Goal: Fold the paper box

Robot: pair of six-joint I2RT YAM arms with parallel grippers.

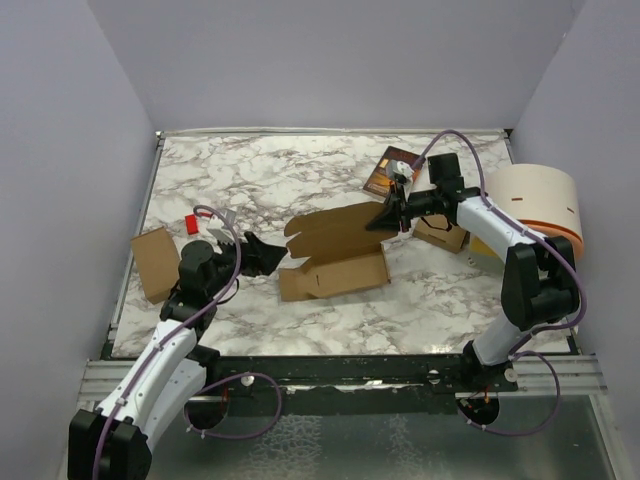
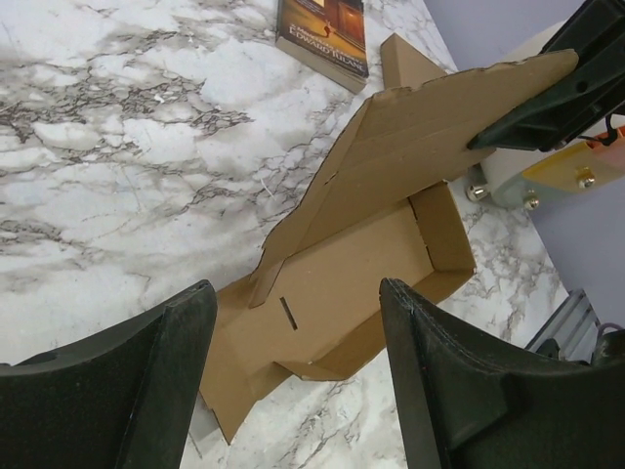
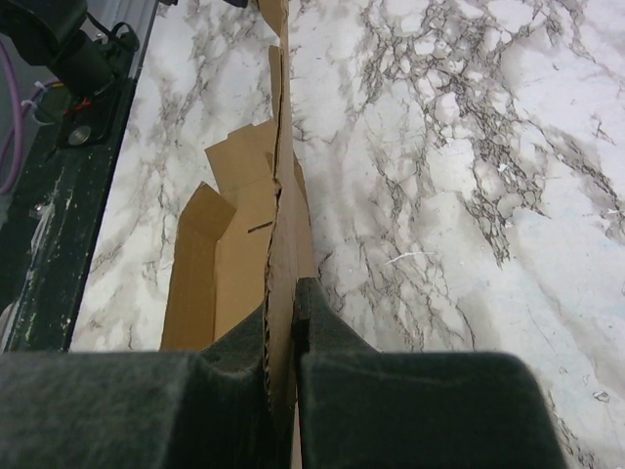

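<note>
The paper box (image 1: 335, 277) lies mid-table, a tan cardboard tray with its long lid flap (image 1: 335, 232) raised at an angle. My right gripper (image 1: 385, 218) is shut on the right end of that flap. In the right wrist view the flap (image 3: 278, 215) runs edge-on between the pressed fingers (image 3: 322, 332) of the right gripper (image 3: 288, 293). My left gripper (image 1: 268, 255) is open just left of the box, touching nothing. Its wrist view shows the left gripper (image 2: 296, 293) spread wide, with the box's slotted floor (image 2: 352, 283) beyond it.
A second flat cardboard piece (image 1: 155, 262) lies at the table's left edge, with a small red item (image 1: 191, 222) behind it. A dark printed booklet (image 1: 390, 170) and a small cardboard box (image 1: 440, 233) sit near the right arm. A white drum with an orange band (image 1: 535, 205) stands at the right edge.
</note>
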